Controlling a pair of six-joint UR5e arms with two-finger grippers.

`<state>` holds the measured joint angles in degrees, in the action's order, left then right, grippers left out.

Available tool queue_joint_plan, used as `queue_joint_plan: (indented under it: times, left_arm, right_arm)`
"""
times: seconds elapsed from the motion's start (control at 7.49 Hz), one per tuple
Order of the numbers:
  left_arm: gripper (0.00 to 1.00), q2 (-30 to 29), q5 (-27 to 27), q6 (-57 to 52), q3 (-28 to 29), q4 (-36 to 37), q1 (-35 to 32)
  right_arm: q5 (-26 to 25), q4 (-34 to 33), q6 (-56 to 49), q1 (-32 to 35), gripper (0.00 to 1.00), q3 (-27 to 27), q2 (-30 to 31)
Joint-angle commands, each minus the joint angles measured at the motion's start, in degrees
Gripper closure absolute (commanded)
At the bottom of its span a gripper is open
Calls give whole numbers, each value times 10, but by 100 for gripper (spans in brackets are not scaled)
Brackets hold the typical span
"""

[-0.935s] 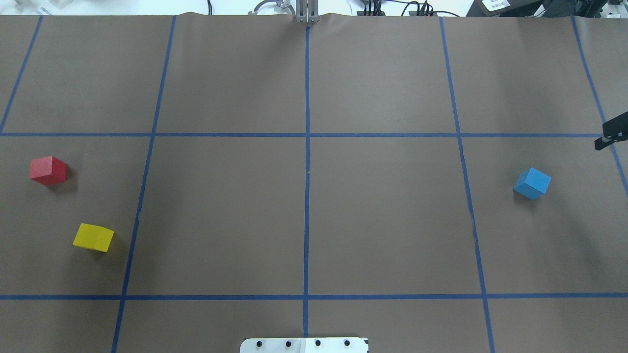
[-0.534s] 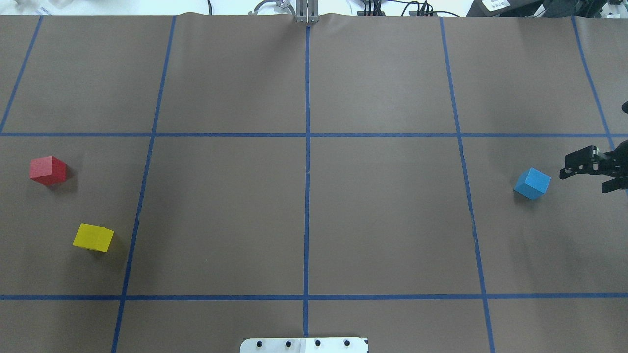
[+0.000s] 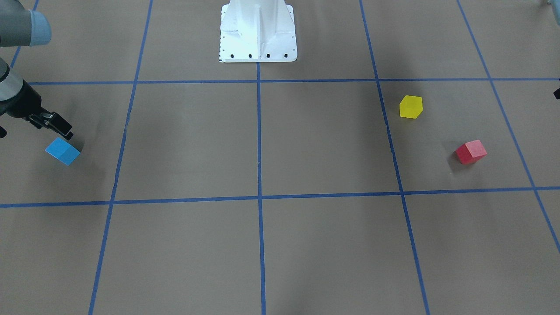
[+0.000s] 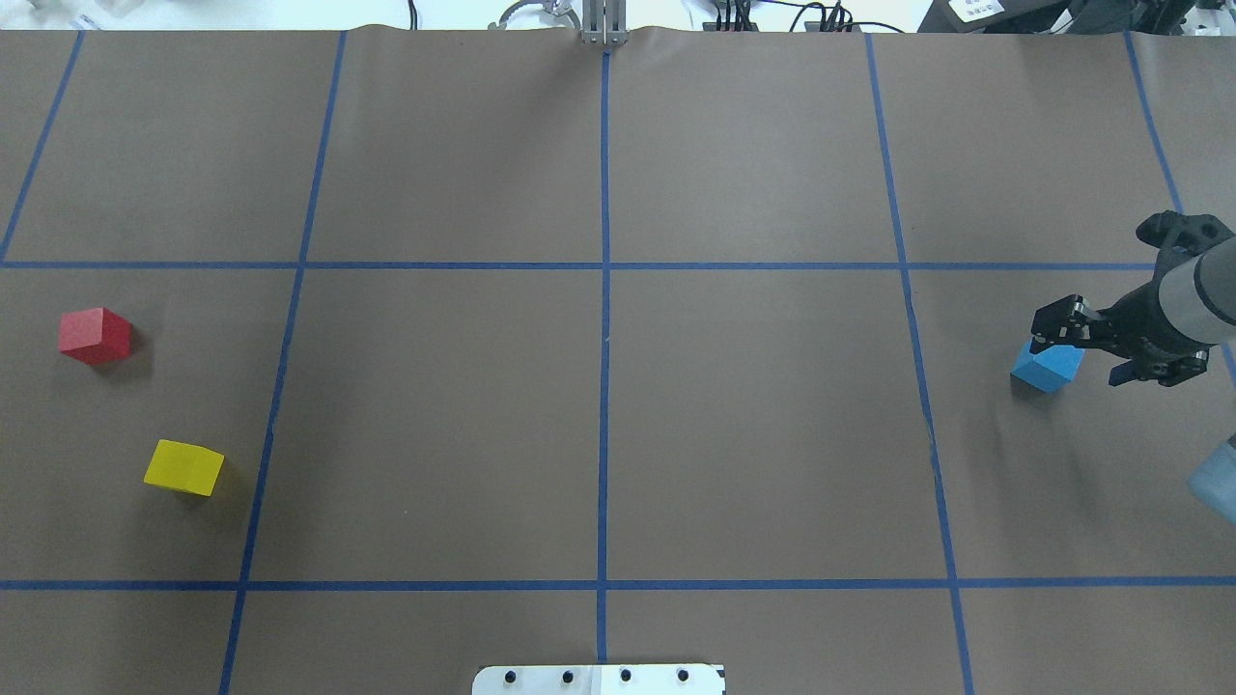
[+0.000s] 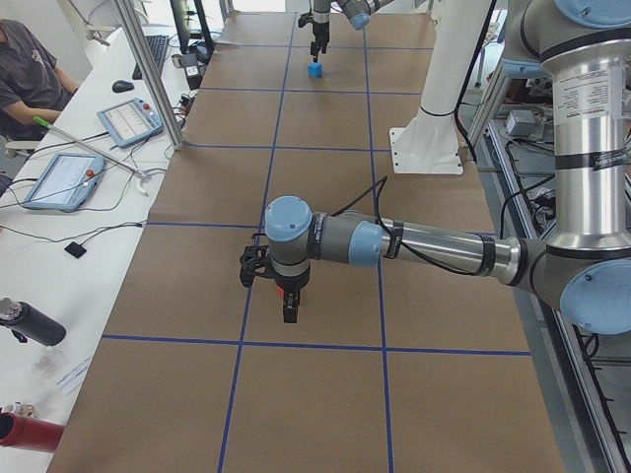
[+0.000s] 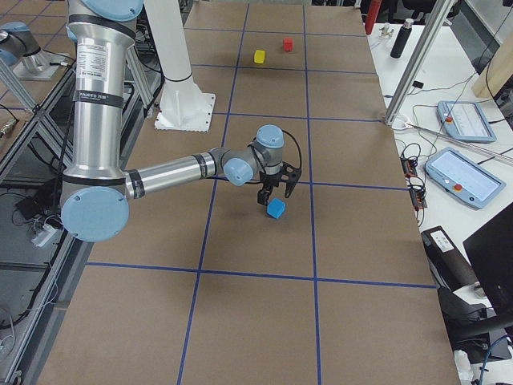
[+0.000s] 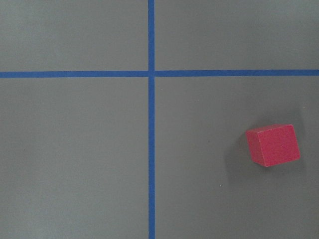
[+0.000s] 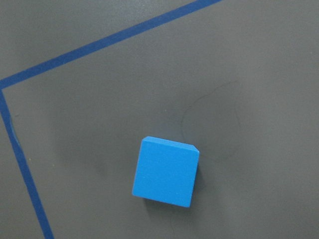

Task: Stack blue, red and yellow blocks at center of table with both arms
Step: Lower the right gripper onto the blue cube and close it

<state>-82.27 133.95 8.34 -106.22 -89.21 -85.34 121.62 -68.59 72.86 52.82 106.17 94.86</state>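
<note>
Three blocks sit apart on the desk (image 4: 753,434), none yet at its centre. The blue block (image 4: 1046,367) lies far out on the robot's right side. The red block (image 4: 94,335) and yellow block (image 4: 183,467) lie near each other at the far left. The right tool (image 6: 274,195) hangs just above the blue block, fingers spread wide and gripping nothing. The left tool (image 5: 274,298) hangs over the desk's left end, the red block showing in its wrist view; how its fingers stand cannot be told.
</note>
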Motion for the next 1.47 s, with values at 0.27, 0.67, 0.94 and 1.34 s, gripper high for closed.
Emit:
queue_joint_plan:
  times: [0.27, 0.67, 0.94, 1.34]
  left_arm:
    - [0, 0, 1, 0, -6, 0, 0]
    - [0, 0, 1, 0, -8, 0, 0]
    - [0, 0, 1, 0, -9, 0, 0]
    - [0, 1, 1, 1, -14, 1, 0]
  right_arm:
    - [-2, 0, -1, -7, 2, -54, -35]
    - [-2, 0, -9, -14, 8, -70, -35]
    - [-2, 1, -24, -14, 14, -84, -37]
    - [-2, 1, -23, -14, 100, -86, -37]
